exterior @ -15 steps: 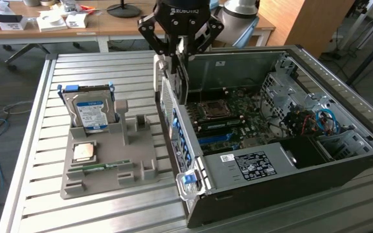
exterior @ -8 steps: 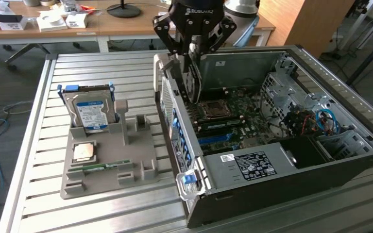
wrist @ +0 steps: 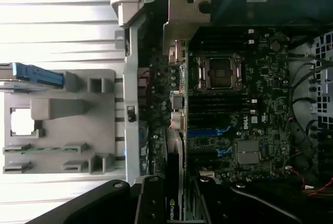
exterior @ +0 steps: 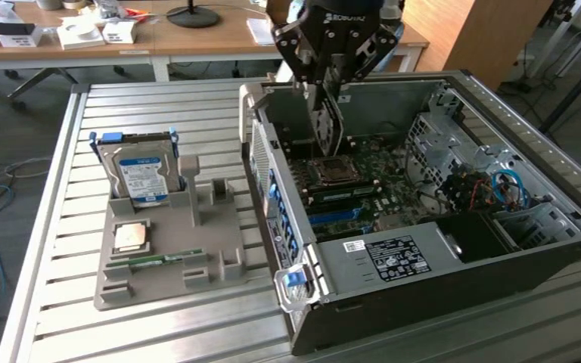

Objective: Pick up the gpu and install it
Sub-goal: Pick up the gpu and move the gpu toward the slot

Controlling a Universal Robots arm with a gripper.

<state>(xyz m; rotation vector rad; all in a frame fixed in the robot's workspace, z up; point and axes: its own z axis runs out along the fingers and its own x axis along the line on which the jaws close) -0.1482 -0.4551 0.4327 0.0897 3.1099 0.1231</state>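
Right now the gpu hangs on edge from my pincer, which is clamped on the card's upper edge. The card's lower part reaches down inside the open computer case, over the motherboard and just beside the processor socket. I cannot tell whether it touches the board. From my wrist I see the card edge-on, running alongside that socket. Outside the case, just beside its wall, a gray holder sits on the slatted table. It carries an upright hard drive and a flat memory stick.
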